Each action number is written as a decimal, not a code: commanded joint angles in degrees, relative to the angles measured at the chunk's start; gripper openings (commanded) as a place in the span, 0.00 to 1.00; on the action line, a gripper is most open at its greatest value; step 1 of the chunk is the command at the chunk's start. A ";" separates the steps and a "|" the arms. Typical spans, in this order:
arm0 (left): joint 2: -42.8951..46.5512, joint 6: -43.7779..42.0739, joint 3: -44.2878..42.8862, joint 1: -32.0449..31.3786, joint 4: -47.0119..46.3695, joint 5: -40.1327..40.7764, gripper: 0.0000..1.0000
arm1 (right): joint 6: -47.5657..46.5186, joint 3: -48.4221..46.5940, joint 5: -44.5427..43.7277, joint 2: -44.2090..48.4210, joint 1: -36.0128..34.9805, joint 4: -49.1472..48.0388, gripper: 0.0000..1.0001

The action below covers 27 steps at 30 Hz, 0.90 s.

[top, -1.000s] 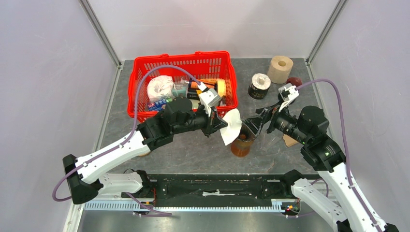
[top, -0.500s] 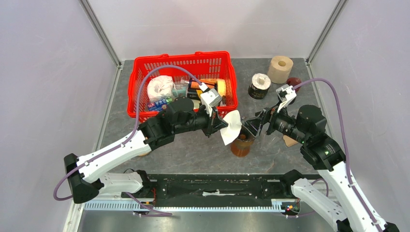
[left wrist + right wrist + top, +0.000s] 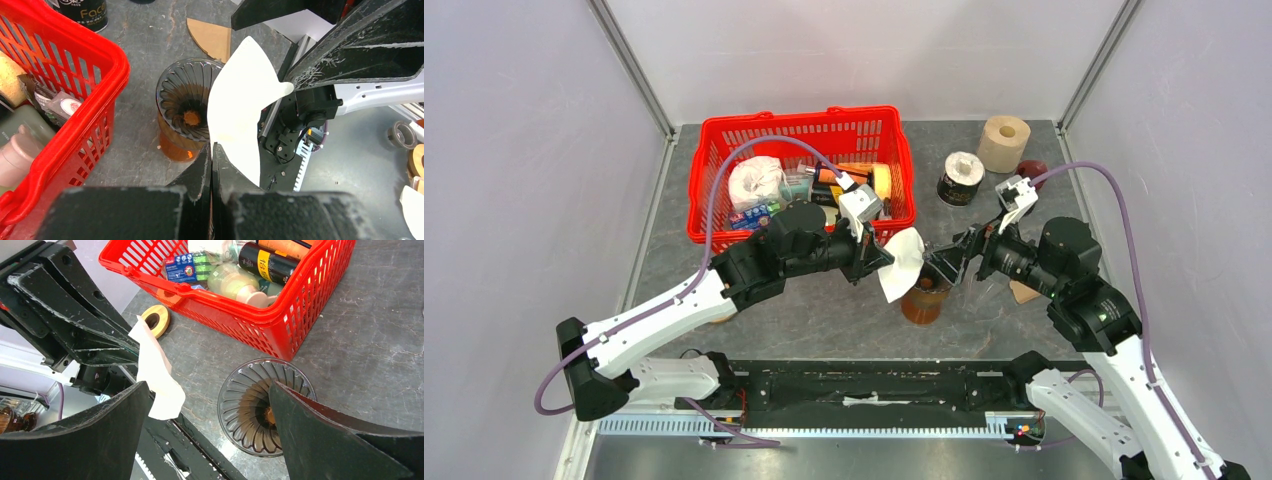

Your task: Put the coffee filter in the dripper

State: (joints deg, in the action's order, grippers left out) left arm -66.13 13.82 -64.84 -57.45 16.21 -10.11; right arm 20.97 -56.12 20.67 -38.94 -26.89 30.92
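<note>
My left gripper (image 3: 871, 262) is shut on a white paper coffee filter (image 3: 902, 262), pinching its lower edge (image 3: 212, 146). The filter (image 3: 240, 110) hangs in the air just left of and above the dripper (image 3: 924, 292). The dripper is a smoky ribbed glass cone (image 3: 186, 107) on an amber glass base, standing on the table. My right gripper (image 3: 942, 262) is open, its fingers wide apart over the dripper (image 3: 260, 412); the filter's free end (image 3: 155, 372) lies by its left finger (image 3: 95, 440).
A red basket (image 3: 707, 190) of groceries stands at the back left. A dark can (image 3: 960, 178), a paper roll (image 3: 1004, 142) and a dark red object (image 3: 1032, 168) stand at the back right. A brown filter (image 3: 1022, 292) lies right of the dripper. A tape roll (image 3: 155, 320) lies near the basket.
The right gripper has hardly moved. The left gripper and filter have stayed in place; the filter's edge meets the right gripper.
</note>
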 commanded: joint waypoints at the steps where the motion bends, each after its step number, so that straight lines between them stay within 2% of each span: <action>1: -0.41 -1.08 -1.61 0.15 -0.58 -0.13 0.02 | -0.50 -2.58 0.19 0.50 -0.18 -0.97 0.97; 13: 0.91 -1.35 -0.82 0.15 -1.55 -0.93 0.02 | -1.39 -2.47 -10.41 0.61 -0.17 1.28 0.97; 27: 0.66 -1.26 -0.64 0.19 -2.06 -0.88 0.02 | -1.51 -2.28 -3.75 -2.18 -0.15 -0.22 0.97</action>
State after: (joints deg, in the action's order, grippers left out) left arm -66.32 13.82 -64.84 -57.45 16.16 -10.63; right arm 19.90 -56.42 13.91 -40.32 -26.89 33.04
